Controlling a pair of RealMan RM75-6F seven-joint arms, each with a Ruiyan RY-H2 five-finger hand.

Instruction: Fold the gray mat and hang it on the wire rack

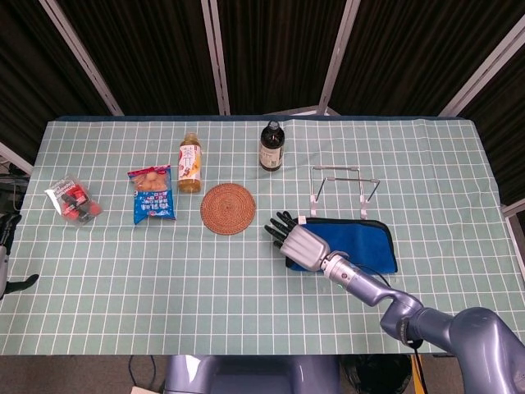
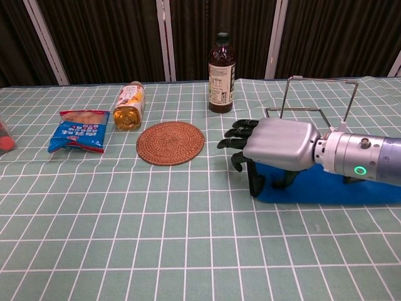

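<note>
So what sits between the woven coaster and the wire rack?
In the head view, only the right hand, over the left end of the blue mat; otherwise bare cloth.

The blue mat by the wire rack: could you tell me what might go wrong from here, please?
1. The right hand sits at the left end of the flat blue cloth mat, fingers pointing left; a shallow hold might lift only one layer, or slip.
2. The thin metal wire rack stands right behind the mat; a swing up could knock it over.
3. The upright dark glass bottle and round woven rattan coaster stand near the hand's left; a wide sweep might hit them.
</note>
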